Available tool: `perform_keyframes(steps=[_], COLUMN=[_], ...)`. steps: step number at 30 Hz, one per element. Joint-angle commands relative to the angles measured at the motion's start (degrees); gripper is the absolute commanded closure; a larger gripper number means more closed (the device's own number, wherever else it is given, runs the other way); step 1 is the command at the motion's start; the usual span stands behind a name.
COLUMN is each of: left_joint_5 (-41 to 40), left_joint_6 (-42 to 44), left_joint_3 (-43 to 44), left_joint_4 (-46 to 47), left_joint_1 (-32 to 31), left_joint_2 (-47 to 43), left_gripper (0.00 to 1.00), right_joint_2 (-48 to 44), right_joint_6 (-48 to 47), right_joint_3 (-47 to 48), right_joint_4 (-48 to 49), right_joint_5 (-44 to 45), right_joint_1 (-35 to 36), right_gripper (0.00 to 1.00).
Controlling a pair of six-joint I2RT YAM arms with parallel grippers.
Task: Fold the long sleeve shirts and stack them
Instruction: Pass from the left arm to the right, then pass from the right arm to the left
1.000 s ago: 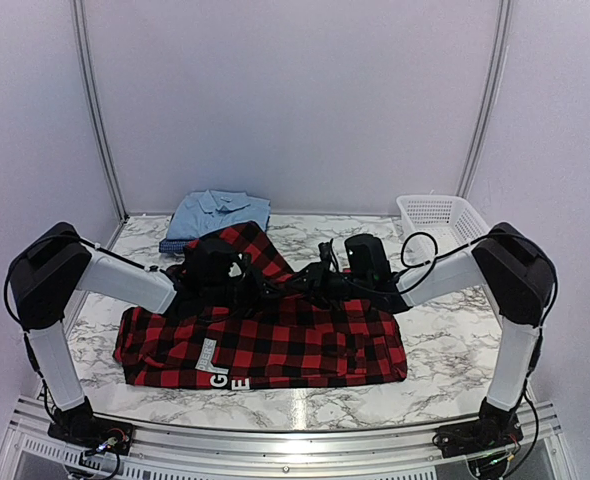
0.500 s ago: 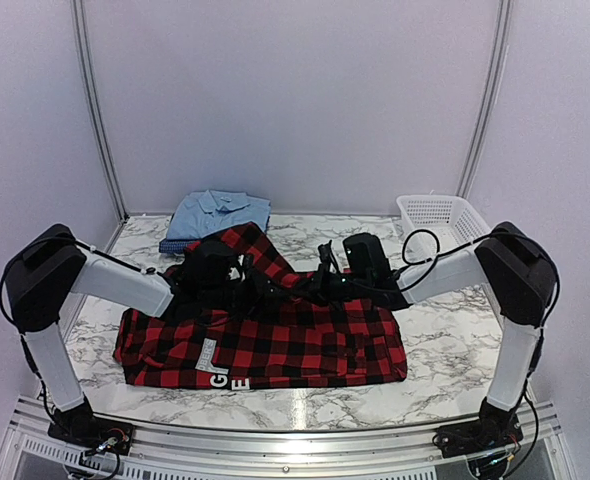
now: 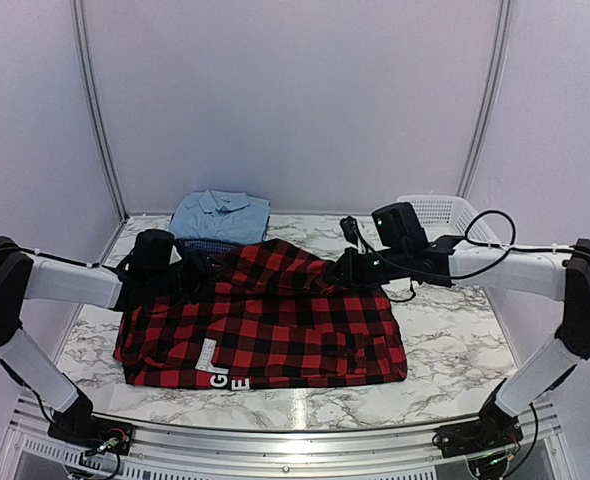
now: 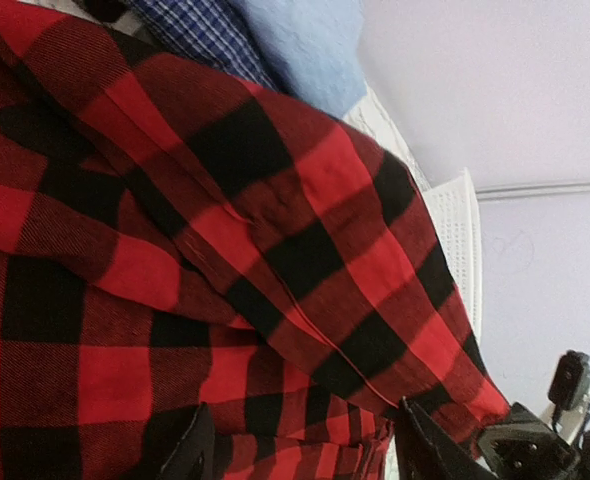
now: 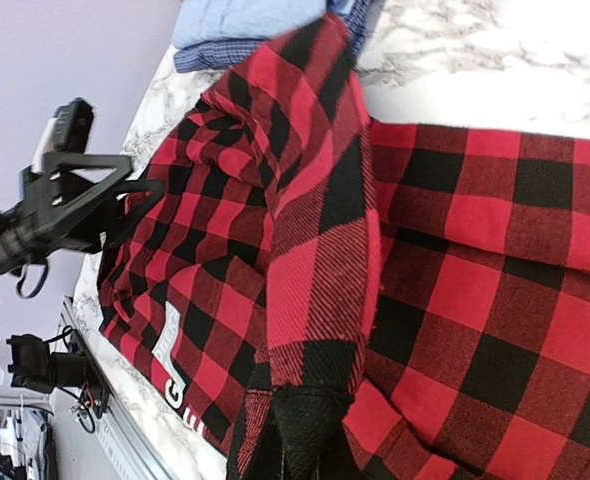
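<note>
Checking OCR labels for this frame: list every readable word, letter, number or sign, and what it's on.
"G" and "E": white block letters on the red-and-black plaid shirt, near its front edge; further letters on the pale strip beside them are hard to read.
Right wrist view: the same lettering, partly creased; a "G" and an "E" can be made out.
Nothing readable on the light blue shirt or the white mesh basket.

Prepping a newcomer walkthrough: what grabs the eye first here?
The red-and-black plaid shirt sprawled across the table, white letters near its front edge. The right gripper is shut on a raised fold of it, while the left gripper stands open at its left side. A light blue shirt lies at the back left.
</note>
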Motion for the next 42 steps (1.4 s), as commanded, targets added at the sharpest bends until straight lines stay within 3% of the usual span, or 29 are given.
perform_keyframes(steps=[1, 11, 22, 27, 32, 35, 38, 42], left_joint_5=[-1.97, -9.01, -11.10, -11.70, -10.60, -9.60, -8.29, -4.66], left_joint_6=[-3.79, -8.31, -10.79, -11.00, -10.16, -9.65, -7.97, -2.67], left_joint_3=[0.54, 6.05, 7.28, 7.95, 10.32, 10.98, 9.93, 6.14], left_joint_4=[-2.94, -2.43, -0.94, -0.83, -0.81, -0.83, -0.83, -0.91], left_joint_1=[2.80, 8.08, 9.25, 10.13, 11.67, 12.34, 12.36, 12.15], left_joint_2=[3.94, 9.10, 10.29, 11.23, 12.63, 12.45, 10.80, 6.05], left_gripper=[0.34, 0.26, 0.24, 0.38, 0.73, 0.82, 0.78, 0.50], right_joint_2=[-3.90, -6.05, 0.91, 4.73, 6.67, 6.89, 5.91, 4.65], right_joint_6=[-4.15, -3.98, -6.53, -7.89, -8.53, -8.81, -8.46, -7.63], right_joint_3=[5.78, 15.99, 32.53, 39.19, 43.08, 43.50, 40.95, 36.51], right_joint_4=[-6.43, -10.13, -15.30, -17.96, -20.03, -20.73, -20.22, -18.31], right_joint_5=[0.03, -2.72, -2.51, -2.46, -2.96, -3.37, -3.10, -3.48], right_joint_1=[-0.46, 0.60, 4.18, 5.31, 5.67, 6.39, 7.43, 8.87], right_gripper=[1.00, 1.00, 1.00, 1.00, 1.00, 1.00, 1.00, 1.00])
